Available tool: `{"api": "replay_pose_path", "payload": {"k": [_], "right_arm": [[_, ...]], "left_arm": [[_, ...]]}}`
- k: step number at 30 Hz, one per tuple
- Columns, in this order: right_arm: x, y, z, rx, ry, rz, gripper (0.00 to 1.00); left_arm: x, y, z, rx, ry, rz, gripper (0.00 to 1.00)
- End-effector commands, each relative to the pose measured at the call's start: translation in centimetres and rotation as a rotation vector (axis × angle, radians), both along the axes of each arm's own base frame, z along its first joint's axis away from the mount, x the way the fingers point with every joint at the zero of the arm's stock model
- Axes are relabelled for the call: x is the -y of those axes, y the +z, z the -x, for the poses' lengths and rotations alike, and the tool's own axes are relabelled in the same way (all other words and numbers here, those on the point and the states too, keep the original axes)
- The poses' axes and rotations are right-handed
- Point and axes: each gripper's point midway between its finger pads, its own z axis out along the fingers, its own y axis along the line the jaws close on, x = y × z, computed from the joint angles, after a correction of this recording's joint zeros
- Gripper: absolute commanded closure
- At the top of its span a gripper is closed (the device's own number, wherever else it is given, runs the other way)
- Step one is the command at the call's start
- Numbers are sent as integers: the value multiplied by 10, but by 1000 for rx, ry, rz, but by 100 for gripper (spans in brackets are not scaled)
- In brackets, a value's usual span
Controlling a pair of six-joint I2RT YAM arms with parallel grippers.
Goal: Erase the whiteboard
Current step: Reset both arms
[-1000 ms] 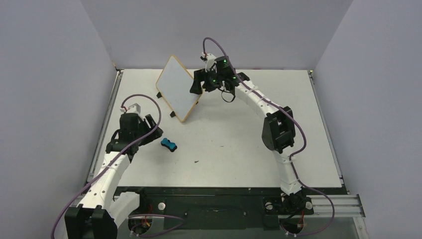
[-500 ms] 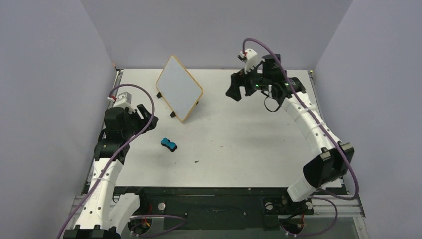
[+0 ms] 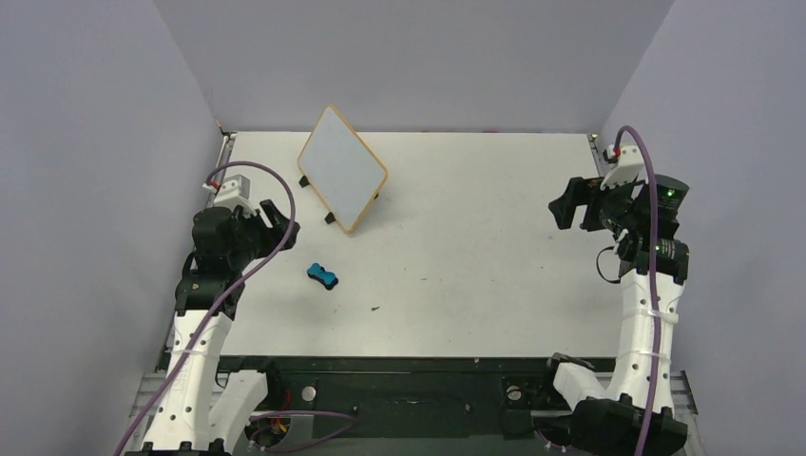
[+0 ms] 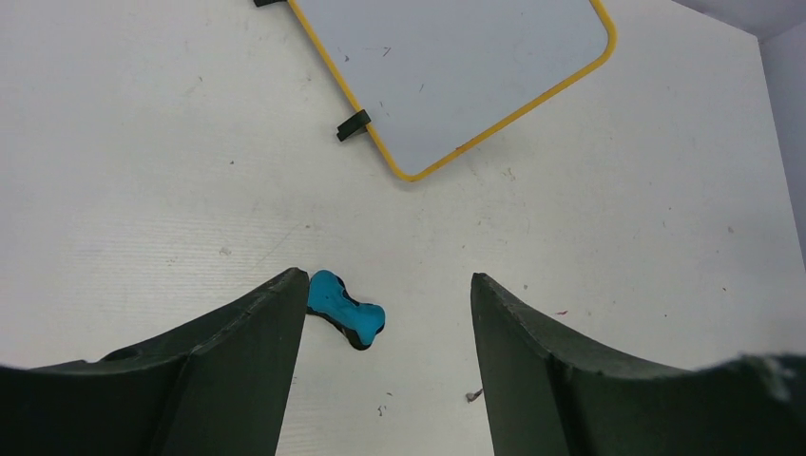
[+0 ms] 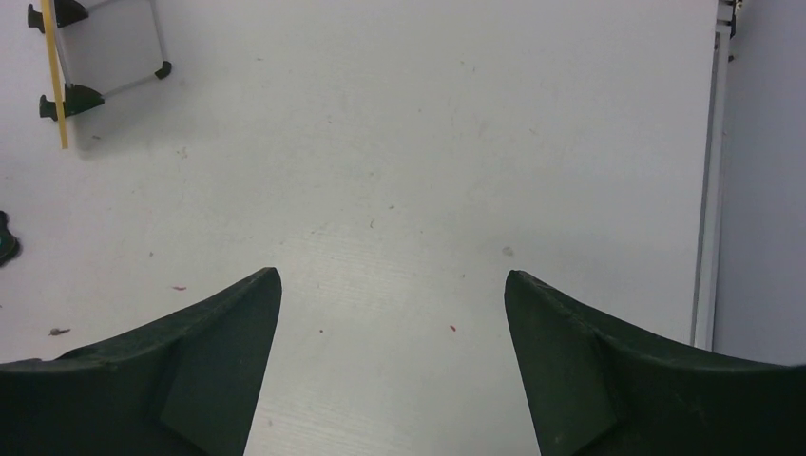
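Observation:
The whiteboard (image 3: 342, 180) leans tilted on its stand at the back left of the table, its white face blank inside the orange-tan rim. In the left wrist view the whiteboard (image 4: 456, 66) lies beyond the fingers. In the right wrist view only its rim (image 5: 52, 81) shows edge-on at the far left. A small blue eraser (image 3: 322, 276) lies on the table in front of the board. My left gripper (image 3: 281, 226) hovers open to the left of the eraser (image 4: 347, 309), holding nothing. My right gripper (image 3: 567, 203) hangs open and empty near the right edge, far from the board.
The wire stand (image 5: 124, 43) with black feet (image 5: 62, 103) props the board from behind. Grey walls enclose the table on three sides. A metal rail (image 5: 708, 190) runs along the right table edge. Small red and dark specks dot the white tabletop (image 3: 456, 256).
My right arm has swung away from the whiteboard to the table's right edge, jaws opening slightly wider. My left arm rose higher above the table. The board stayed put.

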Motion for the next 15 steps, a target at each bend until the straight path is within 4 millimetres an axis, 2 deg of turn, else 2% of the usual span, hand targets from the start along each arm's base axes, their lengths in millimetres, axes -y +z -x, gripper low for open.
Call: {"api": "replay_pose_path", "payload": {"k": [1,7,11,15], "right_arm": [[0,-2,10,29,0,-44,17],[17,-9,11,1,-148,-69,17],[22,-3,11,26,-198,-81,16],[10,-6,9,35,-114,-96,17]], "left_arm": [[-1,25,2,75,-21,-26,39],[-3,25,5,83,-13,-36,39],[-3,24,6,85,-12,-41,39],[-3,24,5,87,-13,-41,39]]}}
